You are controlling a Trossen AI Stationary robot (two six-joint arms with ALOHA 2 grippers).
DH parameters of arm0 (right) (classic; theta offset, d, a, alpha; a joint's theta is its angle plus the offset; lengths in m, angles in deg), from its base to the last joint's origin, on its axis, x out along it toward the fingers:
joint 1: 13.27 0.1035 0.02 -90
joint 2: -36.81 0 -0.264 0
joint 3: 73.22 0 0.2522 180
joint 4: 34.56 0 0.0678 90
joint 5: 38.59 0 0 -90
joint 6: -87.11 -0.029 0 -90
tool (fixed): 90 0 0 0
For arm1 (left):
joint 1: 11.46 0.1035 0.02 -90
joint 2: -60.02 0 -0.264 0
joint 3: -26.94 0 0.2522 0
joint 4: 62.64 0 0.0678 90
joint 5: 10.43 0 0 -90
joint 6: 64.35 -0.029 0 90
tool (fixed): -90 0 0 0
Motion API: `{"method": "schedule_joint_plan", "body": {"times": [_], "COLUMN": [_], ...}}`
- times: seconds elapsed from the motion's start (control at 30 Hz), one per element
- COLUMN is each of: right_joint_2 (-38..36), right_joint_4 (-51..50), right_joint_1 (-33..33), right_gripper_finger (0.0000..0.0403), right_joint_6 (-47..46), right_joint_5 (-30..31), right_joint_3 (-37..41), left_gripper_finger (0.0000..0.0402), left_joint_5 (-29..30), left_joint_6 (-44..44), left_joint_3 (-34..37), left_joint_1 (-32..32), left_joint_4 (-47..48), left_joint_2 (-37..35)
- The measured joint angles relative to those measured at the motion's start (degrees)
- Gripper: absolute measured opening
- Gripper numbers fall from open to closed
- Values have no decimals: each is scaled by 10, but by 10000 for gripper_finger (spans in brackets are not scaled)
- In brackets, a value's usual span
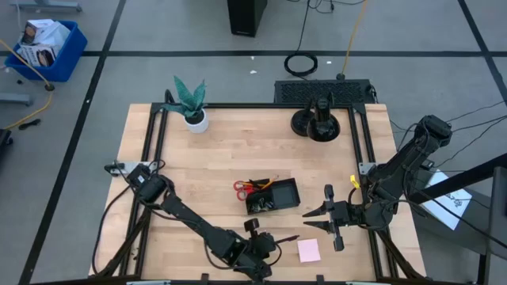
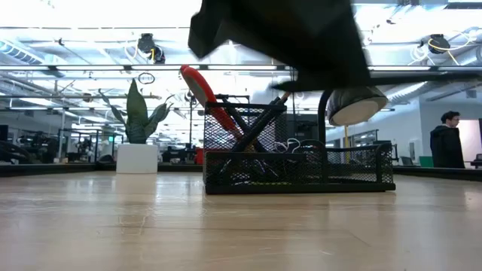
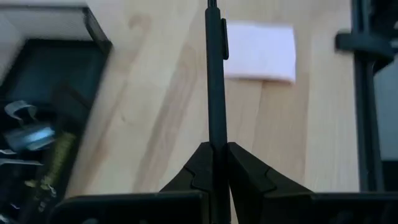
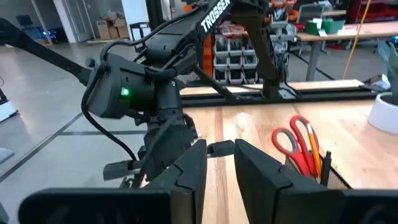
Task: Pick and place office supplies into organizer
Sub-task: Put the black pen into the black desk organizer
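The black mesh organizer (image 1: 273, 196) stands mid-table, with red-handled scissors (image 1: 241, 188) and orange pencils (image 1: 258, 184) leaning up out of its left compartment. My left gripper (image 1: 273, 240), near the table's front edge, is shut on a slim black pen (image 3: 214, 74). The pen points toward the pale pink sticky-note pad (image 1: 309, 250), which lies flat on the wood. My right gripper (image 1: 310, 220) hangs open above the table to the right of the organizer, with nothing between its fingers (image 4: 193, 165). My left gripper pinches the pen's near end (image 3: 216, 144) between its two fingertips. The fingers slant down and lie along the pen, which sticks out straight ahead of them. In the low view no part of the pen shows on the table.
A green plant in a white pot (image 1: 192, 107) stands at the far left and a round black stand (image 1: 317, 123) at the far right. Bare wood lies left of the organizer. A person (image 2: 447, 139) stands in the room beyond the table.
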Motion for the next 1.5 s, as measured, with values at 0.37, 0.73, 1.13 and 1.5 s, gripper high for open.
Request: {"method": "schedule_joint_plan", "body": {"times": [0.37, 0.73, 1.13, 1.5], "right_joint_2": [0, 0, 0, 0], "right_joint_4": [15, 30, 31, 31], "right_joint_1": [0, 0, 0, -13], "right_gripper_finger": [73, 73, 73, 73], "right_joint_6": [6, 41, 83, 108], "right_joint_5": [0, 0, 19, 33], "right_joint_3": [0, 0, 0, 0], "left_gripper_finger": [30, 30, 30, 30], "left_joint_5": [117, 187, 249, 327], "left_joint_6": [1, 16, 64, 44], "left_joint_3": [0, 0, 0, 0], "left_joint_1": [-23, -32, -47, -66], "left_joint_4": [79, 148, 233, 256], "left_joint_2": [-57, -101, -138, -192]}}
